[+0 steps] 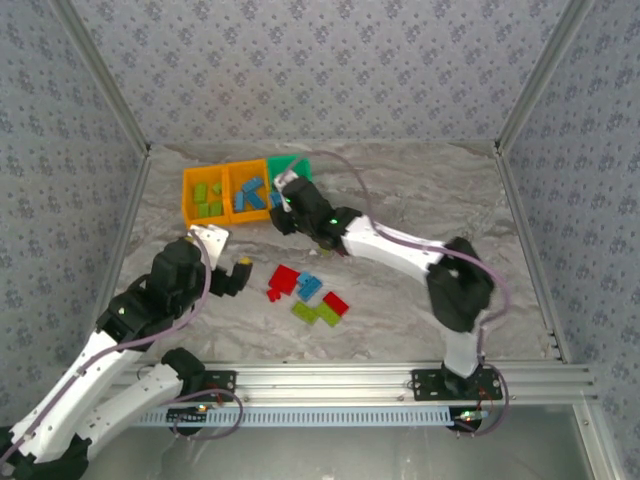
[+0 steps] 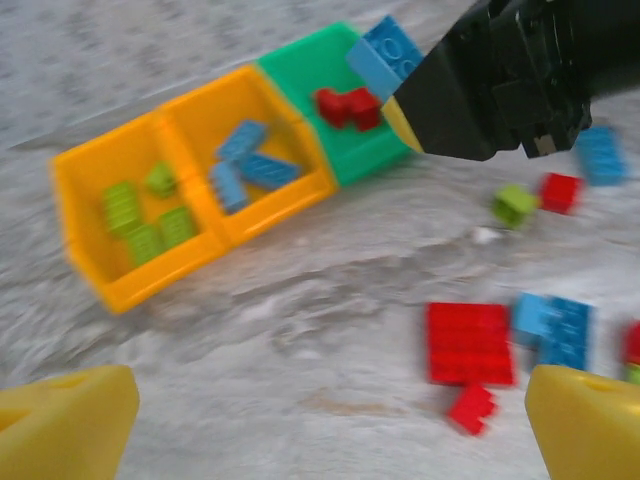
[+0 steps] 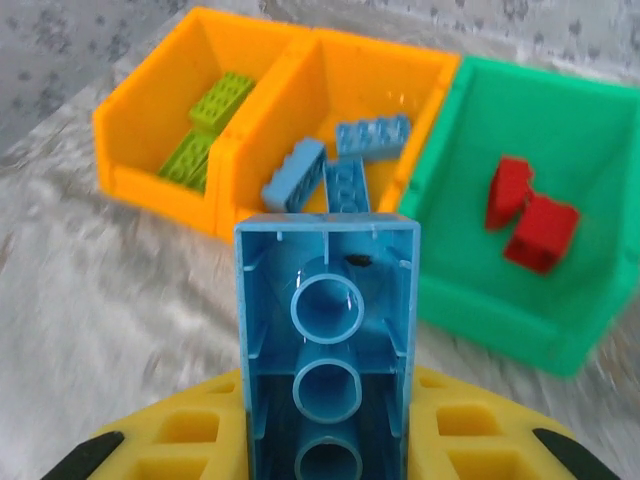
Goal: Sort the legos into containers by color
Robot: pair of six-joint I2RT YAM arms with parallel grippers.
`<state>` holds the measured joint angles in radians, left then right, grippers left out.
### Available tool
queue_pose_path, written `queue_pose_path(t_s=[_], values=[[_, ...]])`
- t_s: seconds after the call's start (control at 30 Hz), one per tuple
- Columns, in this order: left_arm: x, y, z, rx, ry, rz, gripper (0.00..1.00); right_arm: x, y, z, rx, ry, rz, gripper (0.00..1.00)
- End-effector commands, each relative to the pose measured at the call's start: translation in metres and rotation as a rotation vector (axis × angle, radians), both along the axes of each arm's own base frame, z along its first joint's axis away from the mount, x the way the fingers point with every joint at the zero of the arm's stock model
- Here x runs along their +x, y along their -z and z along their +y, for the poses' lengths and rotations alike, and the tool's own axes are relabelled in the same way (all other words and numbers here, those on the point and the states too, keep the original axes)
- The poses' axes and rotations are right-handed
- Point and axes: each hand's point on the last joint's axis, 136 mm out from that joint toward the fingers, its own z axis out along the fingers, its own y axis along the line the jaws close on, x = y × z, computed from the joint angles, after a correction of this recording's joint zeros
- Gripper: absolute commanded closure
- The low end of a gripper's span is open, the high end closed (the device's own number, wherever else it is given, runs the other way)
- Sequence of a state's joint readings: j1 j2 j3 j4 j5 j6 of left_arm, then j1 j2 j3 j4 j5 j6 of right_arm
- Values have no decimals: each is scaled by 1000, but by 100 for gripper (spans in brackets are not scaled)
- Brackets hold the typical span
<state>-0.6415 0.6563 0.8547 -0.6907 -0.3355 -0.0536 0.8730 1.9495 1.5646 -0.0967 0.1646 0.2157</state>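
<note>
Plainly, one blue piece is pinched above the bins.
The right hand (image 1: 284, 203) pinches a light blue lego (image 3: 326, 330) end-on over the joined containers (image 1: 245, 192), near where the middle orange bin (image 3: 380, 52) of blue bricks (image 3: 350, 150) meets the green bin (image 3: 570, 110) of red bricks (image 3: 530, 215). The left hand (image 1: 238, 275) hangs spread wide above the table (image 1: 420, 190), near the loose legos (image 1: 305, 292).

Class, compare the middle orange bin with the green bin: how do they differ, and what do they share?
The middle orange bin holds light blue bricks; the green bin holds red bricks. The middle orange bin has a neighbour on each side; the green bin ends the row. Both are open-topped and joined together.
</note>
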Motion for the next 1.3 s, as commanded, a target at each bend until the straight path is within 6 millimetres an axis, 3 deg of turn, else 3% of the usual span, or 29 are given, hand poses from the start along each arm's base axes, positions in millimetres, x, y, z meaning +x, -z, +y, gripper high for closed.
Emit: queue_pose_path(t_s=[0.0,0.13,0.2,0.3,0.47,0.63,0.77,0.87,0.97,1.03,1.13,1.27], values=[[13,-14,30,-4,-184,-58,1,39,9,29,-33,13,-91,78],[15,-11,33,-5,-200,-44,1,78,35,49,-85,50,-106,77],[16,-10,32,-5,-195,-39,1,88,45,56,-139,52,-128,74],[16,-8,30,-4,-185,-34,1,100,43,64,-200,68,-156,65],[18,-4,26,3,-175,-15,1,104,16,65,-181,62,-169,50],[16,-1,26,-8,-185,24,1,84,-15,50,-178,12,-139,45],[9,7,8,-116,-175,175,1,43,-39,14,-186,-31,-92,45],[3,33,-16,-217,-152,331,1,-12,-51,-25,-162,-97,-14,44],[1,67,-43,-285,-103,460,1,-81,-54,-63,-129,-187,80,40],[2,92,-56,-281,-82,525,3,-127,-51,-88,-125,-224,123,33],[5,125,-67,-221,-79,591,6,-179,-37,-120,-112,-236,180,22],[4,163,-79,-136,-101,664,6,-209,-28,-158,-81,-162,244,12]])
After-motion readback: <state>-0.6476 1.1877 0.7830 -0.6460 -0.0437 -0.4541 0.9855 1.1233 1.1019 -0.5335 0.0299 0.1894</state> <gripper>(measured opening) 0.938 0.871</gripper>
